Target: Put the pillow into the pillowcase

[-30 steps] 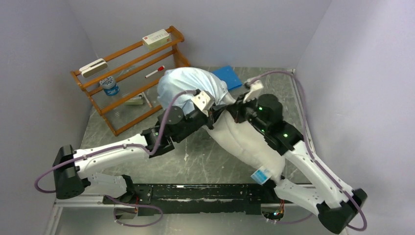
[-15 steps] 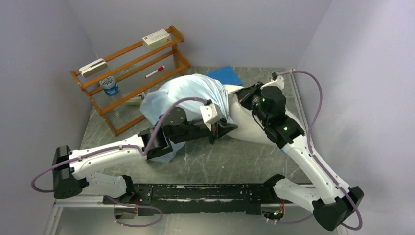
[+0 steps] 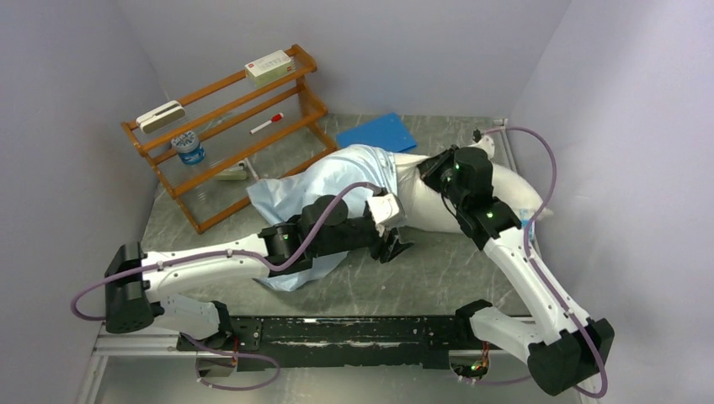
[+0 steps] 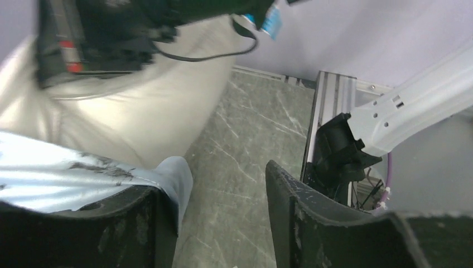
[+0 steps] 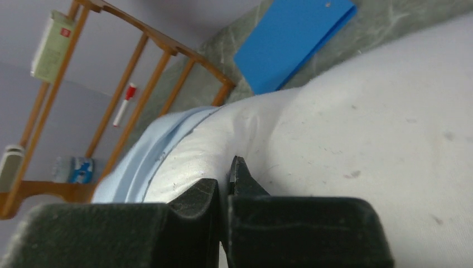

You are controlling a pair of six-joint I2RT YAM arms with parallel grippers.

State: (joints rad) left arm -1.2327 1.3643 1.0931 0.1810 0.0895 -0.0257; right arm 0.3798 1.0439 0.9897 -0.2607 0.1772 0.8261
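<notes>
The white pillow [image 3: 515,187] is held up above the table's back right, its left end inside the pale-blue pillowcase [image 3: 341,172]. The case trails toward the front under my left arm. My left gripper [image 3: 392,245] hovers in front of the pillow's middle. In the left wrist view the left gripper [image 4: 217,184] is open with bare table in the gap, and pillowcase [image 4: 56,178] fabric is draped against one finger, below the pillow [image 4: 128,123]. My right gripper [image 3: 423,172] holds up the pillow. In the right wrist view the right gripper [image 5: 224,176] is shut, pinching the pillow [image 5: 379,128] cover beside the pillowcase [image 5: 145,162] hem.
A wooden rack [image 3: 227,126] stands at the back left with boxes, a red marker [image 3: 267,123] and a blue-white tub [image 3: 189,147]. A flat bright-blue sheet [image 3: 377,132] lies behind the pillow. Walls close in on the left, back and right.
The pillow and case went from a raised bundle to stretched out sideways, still held up, shifted right. My left gripper opened, letting go of the pillowcase, and moved forward. The right arm swung back and right.
</notes>
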